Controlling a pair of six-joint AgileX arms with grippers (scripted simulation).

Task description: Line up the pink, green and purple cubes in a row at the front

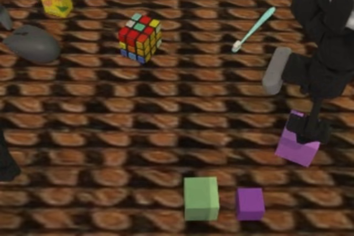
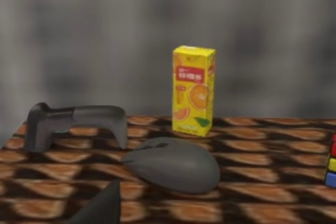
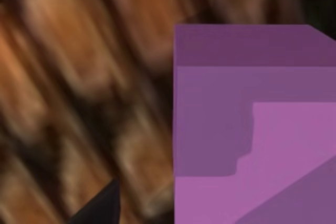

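to the right of the purple cube (image 1: pixel 250 203) and farther back, the pink cube (image 1: pixel 297 147) was seen tilted under the right gripper (image 1: pixel 311 131), its fingers open, not pinched on it. the green cube (image 1: pixel 201 198) lay just left of the purple cube. a skewed release could have knocked that cube. the left gripper was parked partly out of sight.

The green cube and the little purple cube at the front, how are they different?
The green cube is pale green; the purple cube is dark purple. The green cube is bigger than the purple cube. The green cube sits to the left, the purple cube to its right, with a small gap between them. Both are plain cubes resting flat on the table, with no claw touching them.
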